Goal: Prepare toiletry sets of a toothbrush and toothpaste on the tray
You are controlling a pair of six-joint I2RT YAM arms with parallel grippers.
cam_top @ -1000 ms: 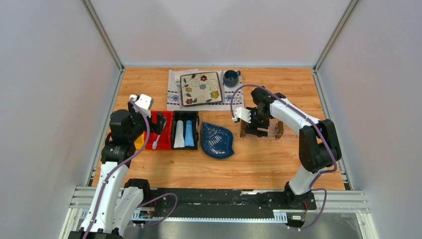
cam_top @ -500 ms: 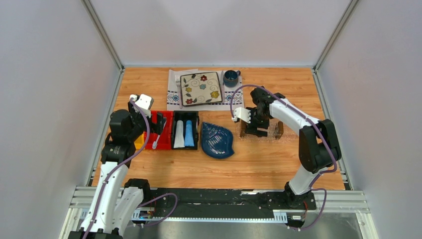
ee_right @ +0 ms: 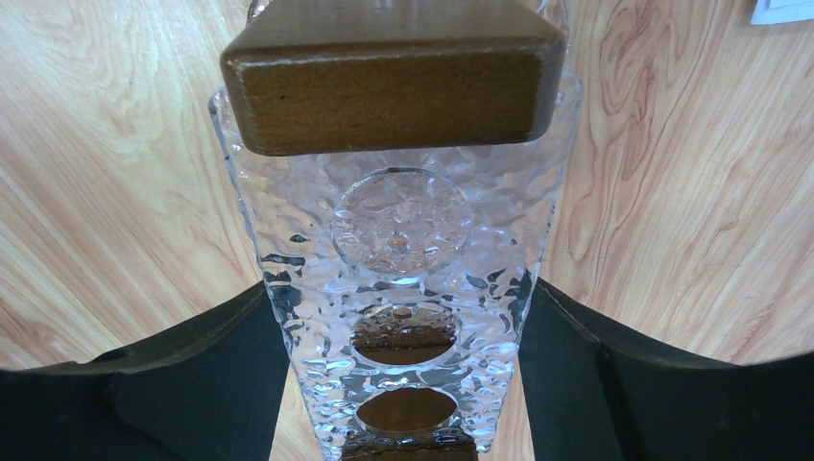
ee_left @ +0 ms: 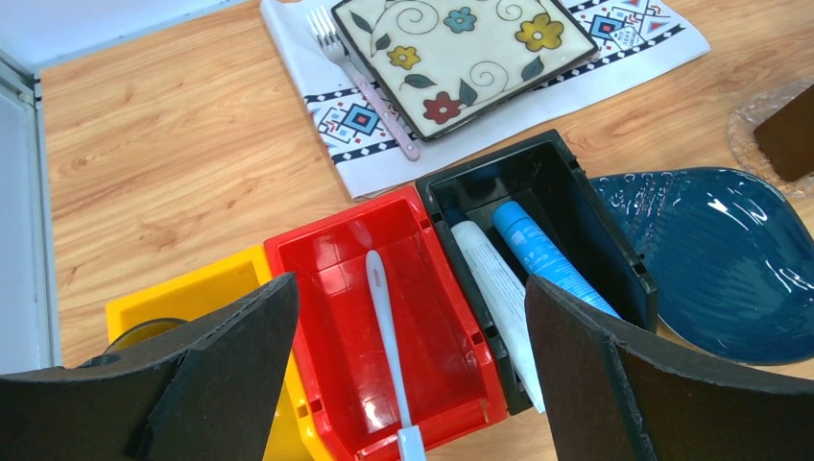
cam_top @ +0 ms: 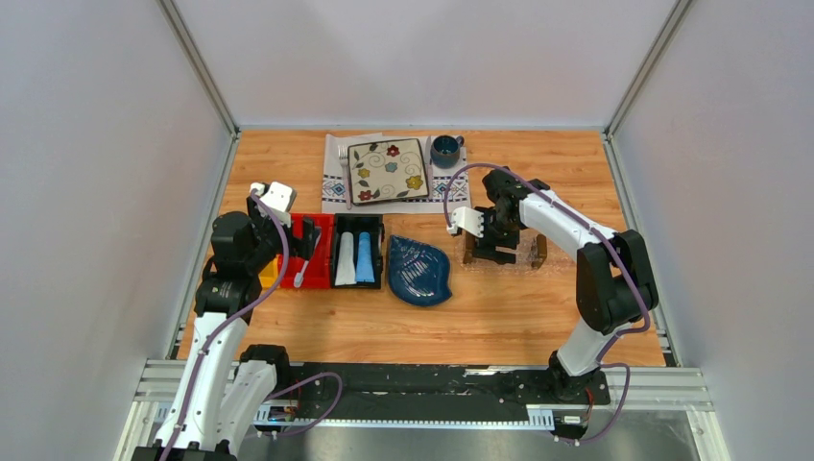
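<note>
No movement this past second; task stalled.
Left jaws spread wide over the toothbrush (ee_left: 384, 322) in the red bin (ee_left: 338, 229); right jaws straddle the bare tray (ee_right: 403, 279), grip cannot be told.

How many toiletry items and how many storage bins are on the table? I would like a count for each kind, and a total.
Toothbrush: 1
Toothpaste tubes: 2, the white tube and the blue tube
Bins: 3, the yellow bin, the red bin and the black bin
Total: 6
</note>
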